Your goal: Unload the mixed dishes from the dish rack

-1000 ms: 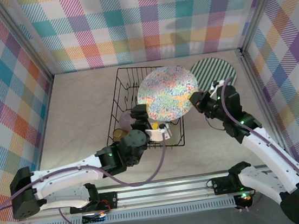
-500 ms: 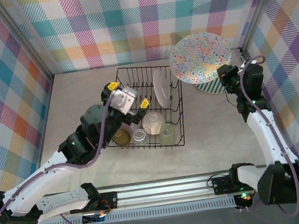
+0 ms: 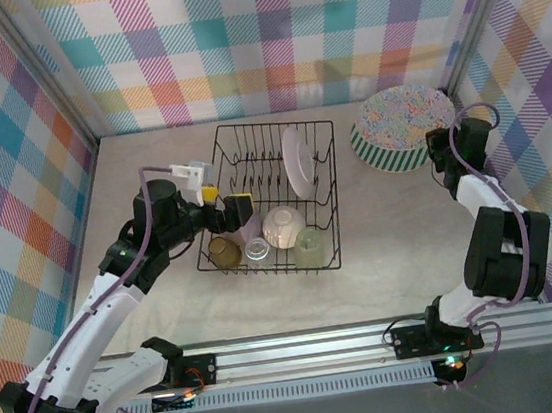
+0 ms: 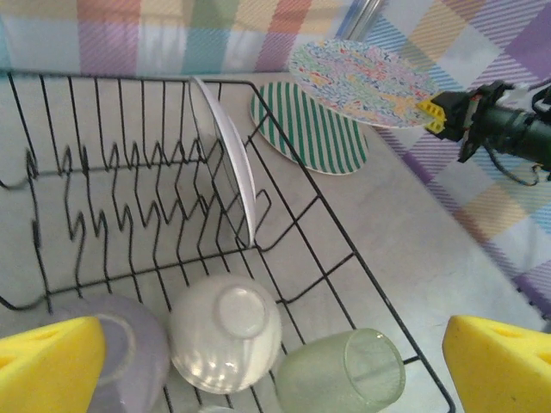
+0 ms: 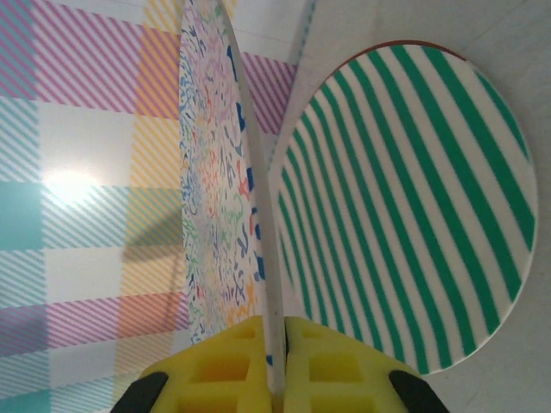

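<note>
Patterned plate (image 3: 405,114), earlier above the dish rack (image 3: 336,209), now hangs over the green-striped plate (image 5: 413,198) at far right, rim clamped by the right fingers (image 5: 232,366); left fingers (image 4: 52,366) gape empty over the rack's left side.

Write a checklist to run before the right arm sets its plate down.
1. Grip: right gripper shut on the patterned plate: ok.
2. Patterned plate above the striped plate: ok.
3. Patterned plate resting on the striped plate: not ok, a gap shows.
4. Hand free: left gripper open: ok.
5. Unloading done: not ok; the rack holds a white plate, bowl and cups.
</note>
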Robot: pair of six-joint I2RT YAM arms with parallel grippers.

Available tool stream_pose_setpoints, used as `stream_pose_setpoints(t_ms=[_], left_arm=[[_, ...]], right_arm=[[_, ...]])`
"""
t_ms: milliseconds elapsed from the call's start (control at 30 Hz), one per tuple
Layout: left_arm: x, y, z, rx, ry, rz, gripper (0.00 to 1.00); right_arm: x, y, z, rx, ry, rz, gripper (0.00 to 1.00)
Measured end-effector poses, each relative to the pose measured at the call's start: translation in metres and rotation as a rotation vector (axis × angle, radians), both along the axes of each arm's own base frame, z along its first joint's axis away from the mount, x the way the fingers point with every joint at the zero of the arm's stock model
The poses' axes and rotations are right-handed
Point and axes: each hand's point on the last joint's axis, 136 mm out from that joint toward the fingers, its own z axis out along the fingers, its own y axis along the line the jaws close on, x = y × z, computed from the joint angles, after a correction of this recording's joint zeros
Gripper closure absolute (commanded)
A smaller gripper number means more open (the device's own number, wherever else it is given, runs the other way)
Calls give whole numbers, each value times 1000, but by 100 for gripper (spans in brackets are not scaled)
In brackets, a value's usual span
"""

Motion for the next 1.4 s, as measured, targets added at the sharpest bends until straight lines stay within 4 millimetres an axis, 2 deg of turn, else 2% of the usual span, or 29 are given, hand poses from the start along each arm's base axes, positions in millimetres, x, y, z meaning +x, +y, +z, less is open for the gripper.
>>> stream_pose_setpoints(t_ms=[67,167,233,367,500,800,900,1033,1133,1233,1400], left_arm=[[-1,-1,-15,-39,49,-10,0],[-4,-5,-28,-71,90,-30,0],[-5,-7,-30,-92,98,-43,0],[-4,-7,-21,-130,80,-49,0],[-5,-8,-16,-143,66,-61,0],[-6,-9,-13,-149,57,-68,0],[-5,-9,-12,-150,54,-67,0],[-5,-9,-12,-150,54,-67,0],[-5,-9,-12,-151,53,-67,0],[-5,-9,-12,-150,53,-67,0],[-5,-9,-12,-150,53,-67,0]], right_arm=[[4,-3,-13,-2,18,1,100],[7,-5,-37,5,64,7,100],[8,-6,-51,7,90,12,100],[9,-7,-70,11,124,27,100],[9,-5,-81,10,144,46,100],[19,-7,-91,23,130,73,100],[19,-8,-96,35,132,80,95],[21,-9,-95,43,130,83,82],[20,-8,-97,45,144,86,65],[20,-9,-98,48,166,85,54],[21,-10,-96,53,195,84,43]])
